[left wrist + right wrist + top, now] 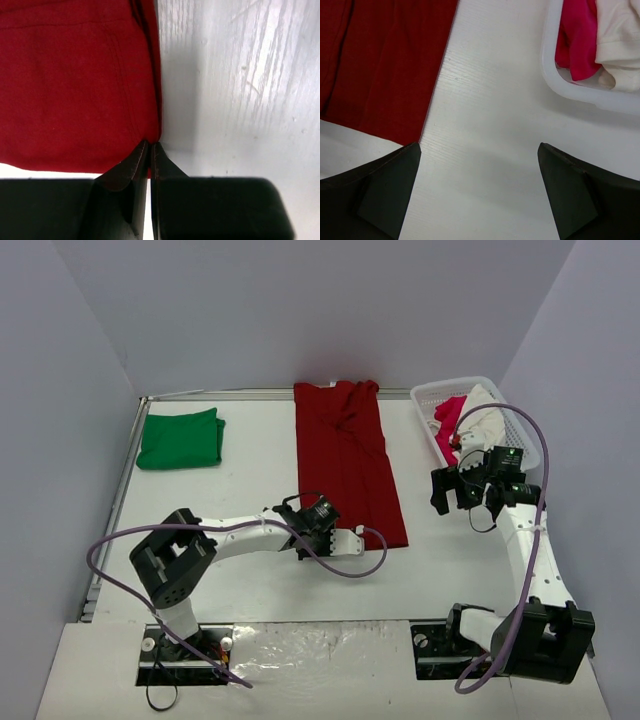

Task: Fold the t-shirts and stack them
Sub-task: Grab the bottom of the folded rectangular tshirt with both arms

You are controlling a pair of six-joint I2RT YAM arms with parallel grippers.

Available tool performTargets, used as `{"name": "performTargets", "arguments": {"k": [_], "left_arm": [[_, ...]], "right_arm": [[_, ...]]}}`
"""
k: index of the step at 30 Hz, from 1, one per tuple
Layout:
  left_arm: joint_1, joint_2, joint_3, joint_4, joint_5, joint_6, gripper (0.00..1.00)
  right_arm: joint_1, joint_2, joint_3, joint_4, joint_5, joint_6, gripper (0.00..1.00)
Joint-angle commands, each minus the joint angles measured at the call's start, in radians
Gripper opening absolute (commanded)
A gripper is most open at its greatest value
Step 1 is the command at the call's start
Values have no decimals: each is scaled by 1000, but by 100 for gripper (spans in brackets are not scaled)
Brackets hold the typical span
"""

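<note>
- Red shirt: folded into a long strip, mid-table, running near to far.
- Green shirt: folded, far left corner.
- Left gripper: closed tight at the red shirt's near left corner; pinch of cloth unclear.
- Right gripper: wide open, empty, between red shirt and basket.

Robot lab cell: plain grey walls enclosing white table

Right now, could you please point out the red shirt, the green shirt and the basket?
red shirt [345, 455]: top view, middle of the long folded strip.
green shirt [181, 439]: top view, centre of the folded pile.
basket [549, 55]: right wrist view, its white rim.
</note>
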Motion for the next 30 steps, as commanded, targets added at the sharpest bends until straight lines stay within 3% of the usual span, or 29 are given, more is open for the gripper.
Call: {"name": "performTargets", "arguments": {"k": [1,7,17,30], "left_arm": [[28,-46,-5,-107,49,8,2],[89,-135,-12,-117,187,-3,3],[153,-104,44,-226,343,-21,2],[262,-37,117,-288,509,-68,3]], "right_arm": [[46,-14,32,-31,-41,-53,100],[114,-23,47,-79,-19,-160,100],[155,-40,76,-266,-257,-514,100],[562,15,-48,-260,-40,-597,96]]}}
